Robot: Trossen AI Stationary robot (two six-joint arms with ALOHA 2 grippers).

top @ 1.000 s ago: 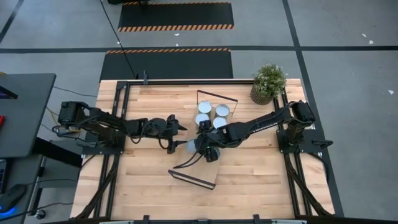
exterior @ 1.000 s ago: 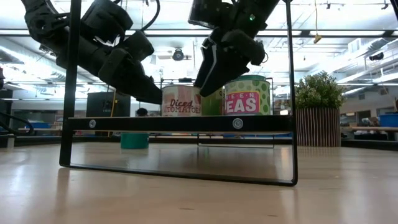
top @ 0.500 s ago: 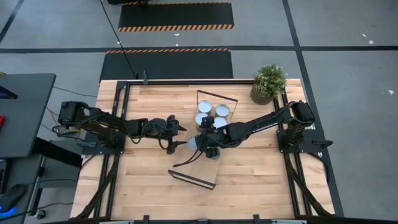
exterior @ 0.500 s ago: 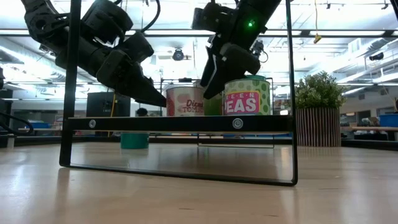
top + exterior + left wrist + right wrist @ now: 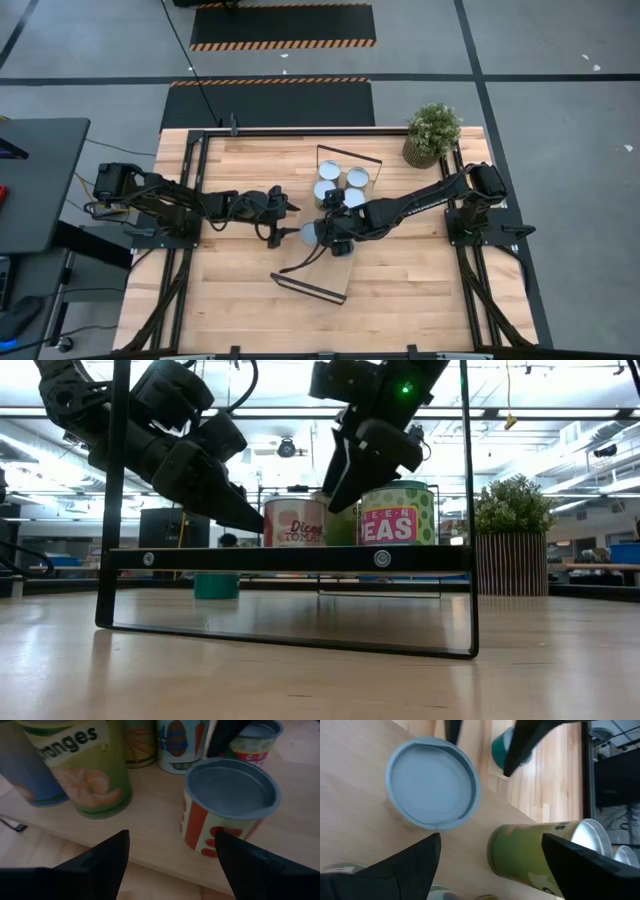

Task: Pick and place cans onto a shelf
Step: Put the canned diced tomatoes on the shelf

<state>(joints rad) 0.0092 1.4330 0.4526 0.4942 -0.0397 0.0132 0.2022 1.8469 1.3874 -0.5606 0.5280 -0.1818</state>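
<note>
Wood shelf (image 5: 342,272): I am seeing cans (image 5: 341,187) standing on its far end.
Left gripper (image 5: 243,518): I am holding it spread, empty, beside the tomato can (image 5: 293,522).
Right gripper (image 5: 340,485): I am hovering it spread above.

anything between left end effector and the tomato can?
Nothing. Left wrist view shows bare shelf wood between the open left end effector and the tomato can.

The small tomato-labelled tin with the silvery round top (image 5: 292,523) has turned slightly beside the left gripper (image 5: 245,515), showing less label.
</note>
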